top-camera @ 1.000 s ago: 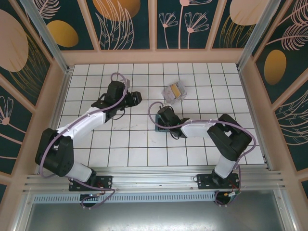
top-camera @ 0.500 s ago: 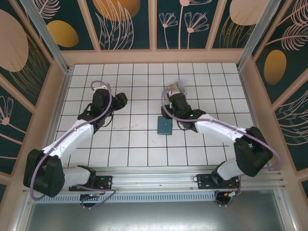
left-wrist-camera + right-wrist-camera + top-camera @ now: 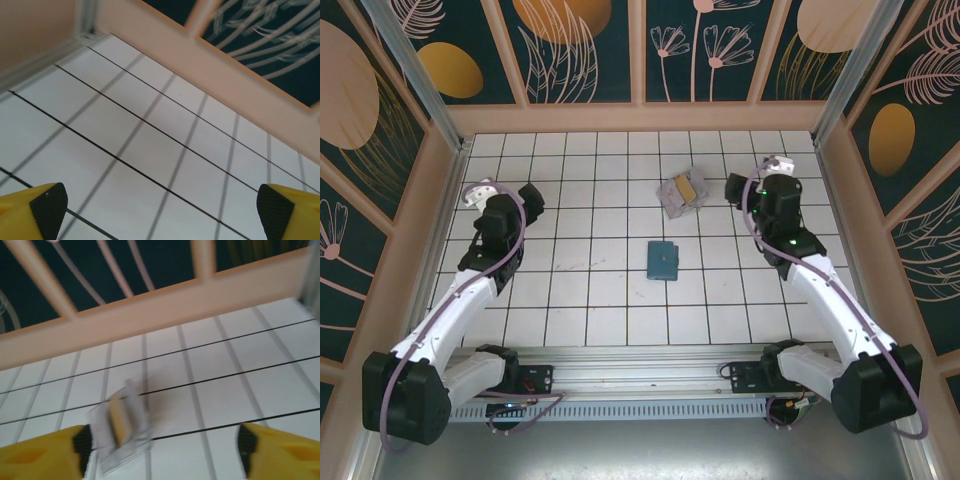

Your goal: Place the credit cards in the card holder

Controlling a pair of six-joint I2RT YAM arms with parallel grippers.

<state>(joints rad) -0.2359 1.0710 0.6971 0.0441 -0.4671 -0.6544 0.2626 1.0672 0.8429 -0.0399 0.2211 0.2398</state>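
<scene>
Hovering, left jaws and right jaws both gaping, empty. No loose credit cards lie near the closed-looking card holder (image 3: 663, 260), mid-bench (image 3: 580, 300). Work over, I'd say: next, both arms go back to rest.

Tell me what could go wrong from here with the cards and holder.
1. No credit cards lie loose on the table; the open right end effector is moving away with none left to pick up.
2. The card holder looks folded shut and lies free on the table; with the open left end effector far off, it should stay put as the arms go back to rest.
</scene>
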